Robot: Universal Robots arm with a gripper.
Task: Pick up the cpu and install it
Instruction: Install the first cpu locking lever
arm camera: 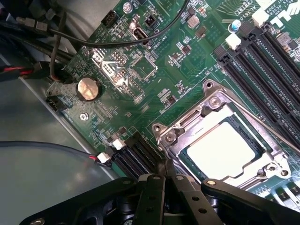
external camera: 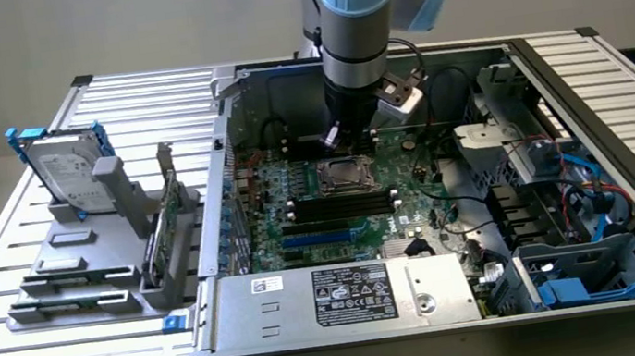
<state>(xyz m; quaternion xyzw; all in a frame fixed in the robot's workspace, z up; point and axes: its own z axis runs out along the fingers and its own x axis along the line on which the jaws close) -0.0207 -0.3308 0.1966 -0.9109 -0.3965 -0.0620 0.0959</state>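
Note:
The cpu (arm camera: 225, 150), a flat silvery square, lies inside the metal frame of the motherboard socket (arm camera: 206, 110), whose load plate is open around it. In the exterior view the socket (external camera: 342, 174) sits mid-board inside the open computer case (external camera: 218, 183). My gripper (arm camera: 165, 176) hangs just beside the socket's corner, its two black fingers (arm camera: 157, 187) pressed together with nothing between them. Seen from outside, the gripper (external camera: 337, 136) is low over the board, just behind the socket.
Black memory slots (external camera: 340, 205) run in front of the socket. A coin battery (arm camera: 88, 89) and black cables (arm camera: 117, 42) lie nearby. The power supply (external camera: 347, 295) fills the case front. On the exterior view's left, a hard drive with blue rails (external camera: 67, 171) stands in a grey fixture (external camera: 81, 267).

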